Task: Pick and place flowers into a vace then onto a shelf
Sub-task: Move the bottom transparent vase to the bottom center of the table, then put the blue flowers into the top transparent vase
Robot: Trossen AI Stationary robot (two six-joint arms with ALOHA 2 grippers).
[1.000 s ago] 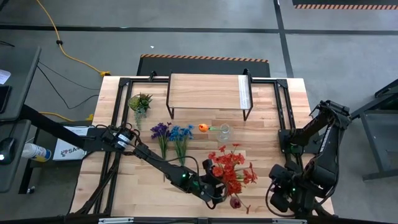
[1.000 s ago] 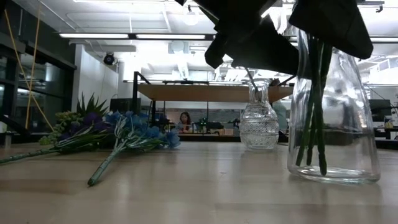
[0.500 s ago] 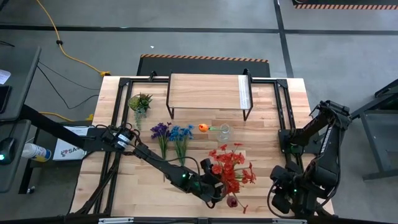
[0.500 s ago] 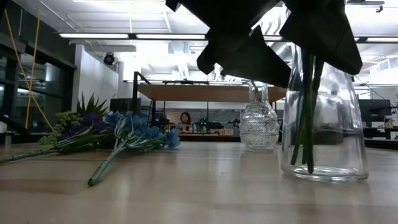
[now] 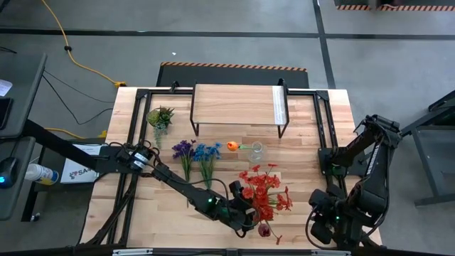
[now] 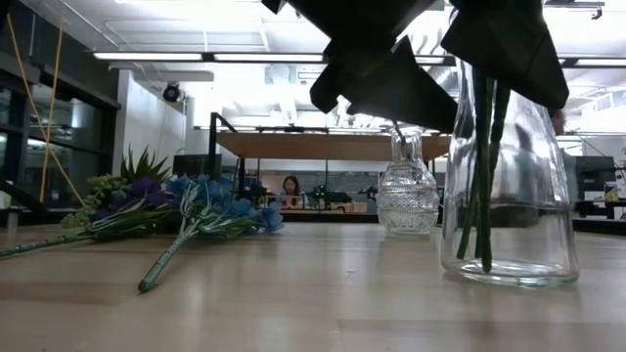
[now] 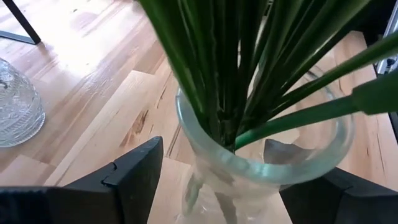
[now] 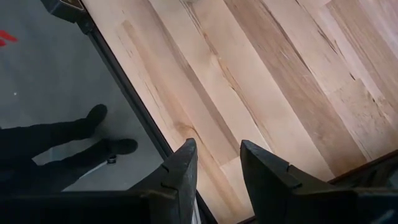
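- The red flowers (image 5: 264,192) stood with their stems in the big vase (image 6: 511,196), near the front of the table (image 5: 306,153) and right of its middle, so I judged the first step partly done.
- My left gripper (image 5: 245,213) sat at that vase; the left wrist view showed my fingers (image 7: 134,171) spread on either side of the glass, apart and not squeezing it as far as I could see.
- The green stems filled the vase mouth and leaned out over its rim.
- Left to do, by my reckoning: the purple flowers (image 5: 184,151) and blue flowers (image 5: 207,153) lay flat on the table left of centre, and the orange flower (image 5: 233,146) stood in the small vase (image 5: 257,150) in the middle.
- The shelf (image 5: 238,105) at the far edge carried nothing, so the placing on it was not yet done.
- A small green plant (image 5: 161,116) lay at the far left, just left of the shelf.
- My right gripper (image 8: 214,165) waited at the near right corner, over the table edge, its fingers a little apart and holding nothing.
- The table was pale wooden planks on a black frame, on a grey concrete floor with a yellow cable (image 5: 71,53) running off to the far left.
- In the low view the room behind was an open workshop with strip lights, and a person (image 6: 290,187) sat far back.
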